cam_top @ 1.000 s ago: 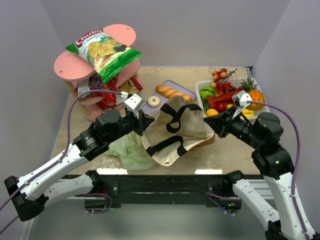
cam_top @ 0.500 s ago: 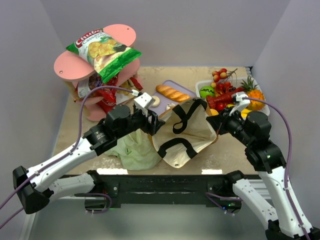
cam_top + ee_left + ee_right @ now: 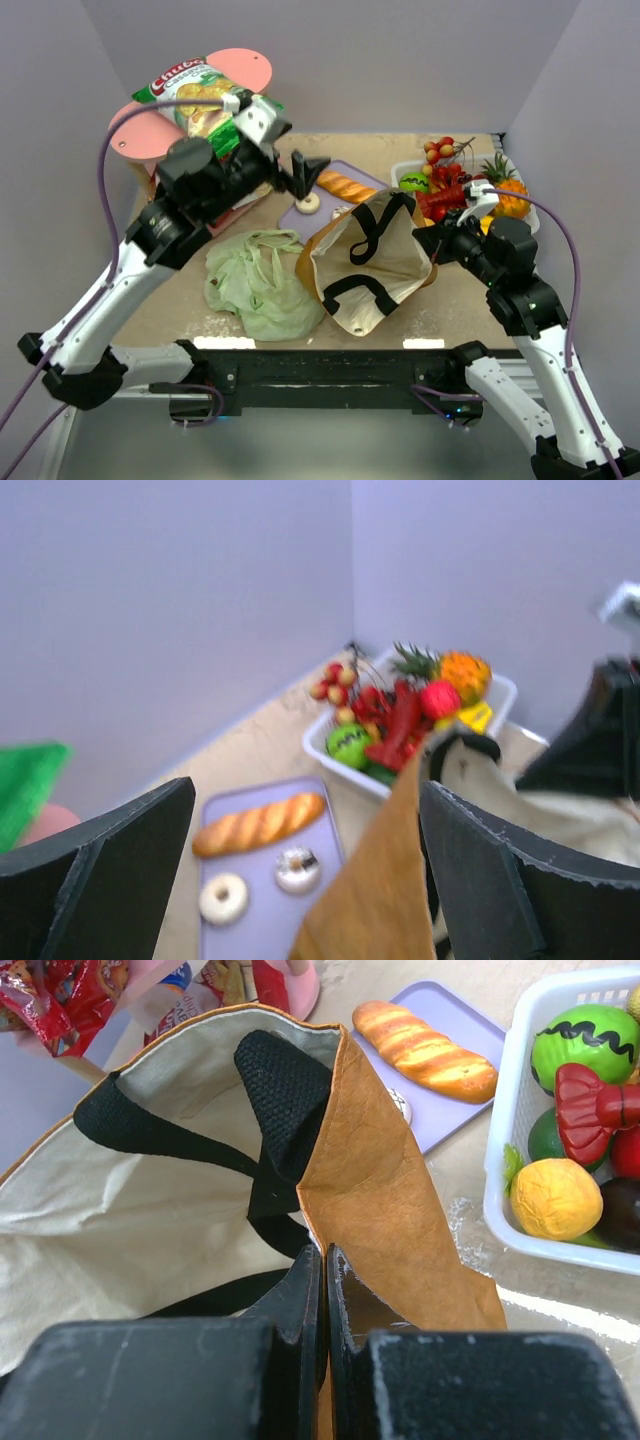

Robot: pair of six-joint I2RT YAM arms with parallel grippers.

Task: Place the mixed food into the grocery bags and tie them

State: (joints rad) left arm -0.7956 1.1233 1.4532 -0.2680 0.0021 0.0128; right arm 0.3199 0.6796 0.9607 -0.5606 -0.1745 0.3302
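Observation:
The brown paper grocery bag (image 3: pixel 345 262) with black handles lies open at mid-table, its pale lining (image 3: pixel 120 1190) showing. My right gripper (image 3: pixel 432 243) is shut on the bag's right rim (image 3: pixel 385 1175). My left gripper (image 3: pixel 308 172) hangs open and holds nothing, above the purple tray (image 3: pixel 255 935), left of the bag's brown edge (image 3: pixel 380 900). On the tray lie a golden bread loaf (image 3: pixel 346 185) (image 3: pixel 260 823) (image 3: pixel 420 1048) and two pale donuts (image 3: pixel 224 898). The pale-green plastic bag (image 3: pixel 258 282) lies crumpled at front left. A green-and-white chips bag (image 3: pixel 205 100) tops the pink stand, with red packets (image 3: pixel 50 1000) below.
A white basket (image 3: pixel 404 170) (image 3: pixel 500 1175) of toy fruit stands at the back right, close to the right arm. The pink tiered stand (image 3: pixel 135 135) fills the back left corner. Purple walls close in the table on three sides.
My left gripper has opened, left the brown bag's left rim and risen toward the back, over the purple tray. The bag's mouth has drawn narrower. The right gripper keeps its hold.

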